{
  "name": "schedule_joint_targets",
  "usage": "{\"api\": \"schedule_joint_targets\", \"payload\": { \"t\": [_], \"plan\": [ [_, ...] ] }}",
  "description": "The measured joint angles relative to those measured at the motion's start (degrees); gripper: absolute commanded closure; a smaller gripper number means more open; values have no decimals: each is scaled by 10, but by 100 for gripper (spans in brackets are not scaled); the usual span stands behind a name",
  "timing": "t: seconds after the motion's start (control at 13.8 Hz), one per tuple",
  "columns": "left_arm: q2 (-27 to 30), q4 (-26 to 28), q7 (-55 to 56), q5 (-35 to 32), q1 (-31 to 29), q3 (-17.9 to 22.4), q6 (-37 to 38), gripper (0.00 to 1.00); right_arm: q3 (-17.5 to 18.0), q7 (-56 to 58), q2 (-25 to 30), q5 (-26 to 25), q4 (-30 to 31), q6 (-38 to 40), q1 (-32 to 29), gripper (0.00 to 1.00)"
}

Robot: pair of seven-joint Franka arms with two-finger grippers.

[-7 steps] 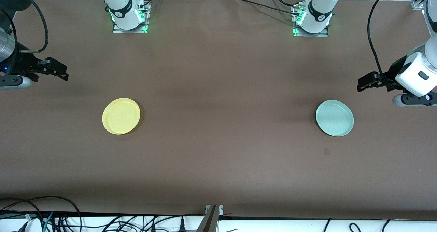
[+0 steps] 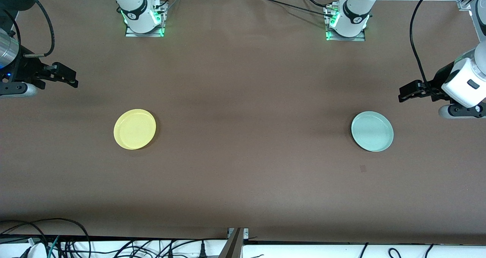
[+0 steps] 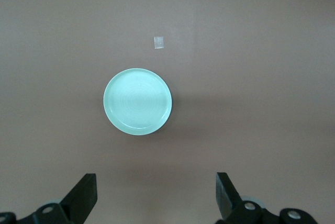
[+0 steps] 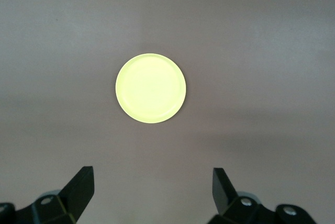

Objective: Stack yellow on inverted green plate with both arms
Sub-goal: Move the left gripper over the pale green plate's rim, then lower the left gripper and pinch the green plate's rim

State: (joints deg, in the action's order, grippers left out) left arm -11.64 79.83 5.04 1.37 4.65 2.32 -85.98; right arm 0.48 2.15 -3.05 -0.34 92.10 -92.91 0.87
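Your left gripper (image 2: pixel 403 93), frame's right edge, and right gripper (image 2: pixel 70 80), frame's left edge, hung jaws apart. Flipping the green plate (image 2: pixel 372 131) risked slipping on its low glossy rim; the yellow plate (image 2: pixel 134 129) lay well apart.

On the table (image 2: pixel 243 197) there are 2 plates: 1 yellow plate (image 2: pixel 134 129) toward the right arm's end, and 1 green plate (image 2: pixel 372 131) toward the left arm's end, with 1 small tape mark (image 2: pixel 363 168) near it.
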Motion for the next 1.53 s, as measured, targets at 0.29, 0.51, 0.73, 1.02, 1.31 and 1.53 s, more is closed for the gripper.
{"api": "schedule_joint_targets", "payload": {
  "t": [0.29, 0.51, 0.73, 1.02, 1.31, 1.53],
  "plan": [
    [-9, 31, -1, 0, -16, 1, -23, 0, 0, 0, 0, 0, 0, 3, 0, 0],
    [-26, 85, -1, 0, -25, 3, -99, 0, 0, 0, 0, 0, 0, 3, 0, 0],
    [-48, 103, -1, 0, -31, 5, -117, 0, 0, 0, 0, 1, 0, 8, 0, 0],
    [-83, 146, -22, 0, -44, 7, -203, 0, 0, 0, 0, 1, 0, 10, 0, 0],
    [-109, 221, -72, 0, -82, 8, -323, 0, 0, 0, 0, 1, 0, 11, 0, 0],
    [-128, 260, -92, 1, -92, 8, -378, 0, 0, 0, 0, 1, 0, 12, 0, 0]
  ]
}}
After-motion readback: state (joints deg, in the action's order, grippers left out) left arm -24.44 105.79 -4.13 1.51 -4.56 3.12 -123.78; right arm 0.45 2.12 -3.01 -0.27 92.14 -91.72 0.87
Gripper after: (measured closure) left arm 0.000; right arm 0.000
